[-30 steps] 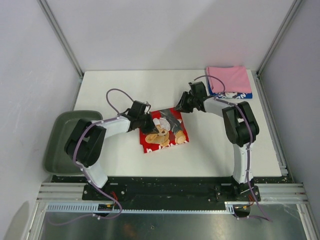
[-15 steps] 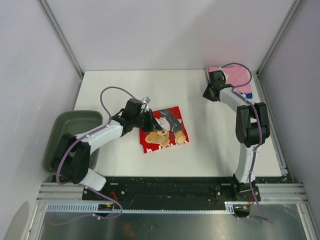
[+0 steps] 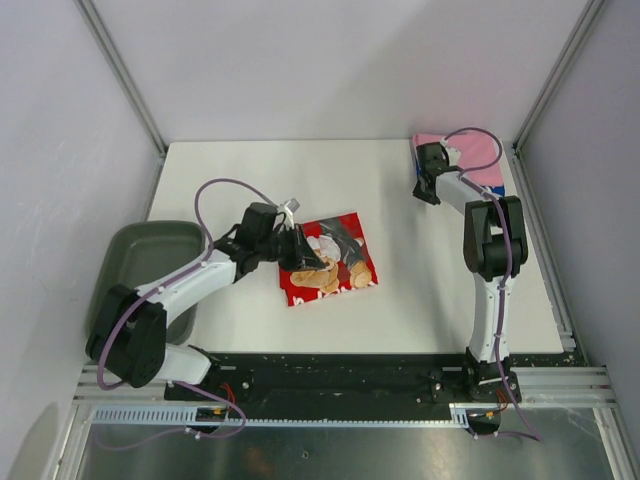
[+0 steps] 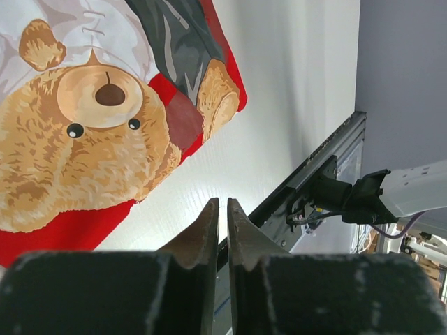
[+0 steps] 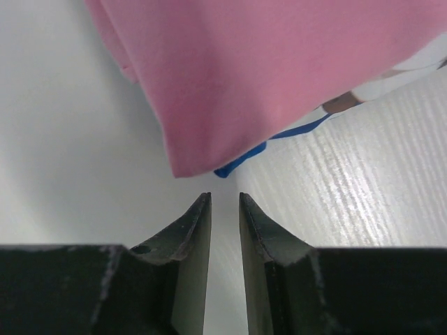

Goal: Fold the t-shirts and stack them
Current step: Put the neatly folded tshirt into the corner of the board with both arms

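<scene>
The blue t-shirt (image 5: 246, 157) lies almost wholly under the pink t-shirt (image 5: 279, 70), with only a thin blue edge showing, and the pink one runs off the right wrist picture's top. In the overhead view the right arm covers that stack's near left corner. The red t-shirt (image 4: 105, 118) is cut by the left wrist picture's top and left edges, its white text out of sight there.

White arm links, black joints, looping purple cables.
</scene>
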`<control>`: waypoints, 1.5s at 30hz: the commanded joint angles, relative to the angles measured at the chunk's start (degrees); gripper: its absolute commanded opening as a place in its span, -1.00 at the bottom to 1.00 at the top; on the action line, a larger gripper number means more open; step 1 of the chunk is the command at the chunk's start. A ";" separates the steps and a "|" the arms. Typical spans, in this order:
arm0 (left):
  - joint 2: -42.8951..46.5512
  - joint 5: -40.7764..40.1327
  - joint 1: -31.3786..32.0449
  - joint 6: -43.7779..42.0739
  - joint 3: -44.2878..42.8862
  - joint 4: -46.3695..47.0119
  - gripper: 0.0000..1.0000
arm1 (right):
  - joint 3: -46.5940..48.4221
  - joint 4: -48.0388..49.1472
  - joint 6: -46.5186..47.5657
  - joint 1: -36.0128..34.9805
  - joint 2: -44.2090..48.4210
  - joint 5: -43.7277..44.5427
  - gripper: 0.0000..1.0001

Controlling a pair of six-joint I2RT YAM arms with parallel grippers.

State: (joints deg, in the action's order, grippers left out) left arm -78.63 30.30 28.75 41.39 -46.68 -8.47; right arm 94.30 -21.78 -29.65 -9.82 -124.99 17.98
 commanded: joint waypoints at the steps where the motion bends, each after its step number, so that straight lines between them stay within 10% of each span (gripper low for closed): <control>1: 0.62 2.46 -0.24 -2.11 0.17 -0.30 -0.75 | 2.57 -0.77 0.65 0.55 0.85 5.66 -0.45; 45: -1.08 3.79 -0.24 -2.99 1.08 -0.44 -0.86 | 8.27 -0.72 1.26 1.23 -4.70 4.25 -0.38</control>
State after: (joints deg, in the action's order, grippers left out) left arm -79.61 32.32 28.75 39.81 -45.82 -9.58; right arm 99.94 -21.21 -28.58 -8.51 -128.75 20.56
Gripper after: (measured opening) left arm 0.072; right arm 0.322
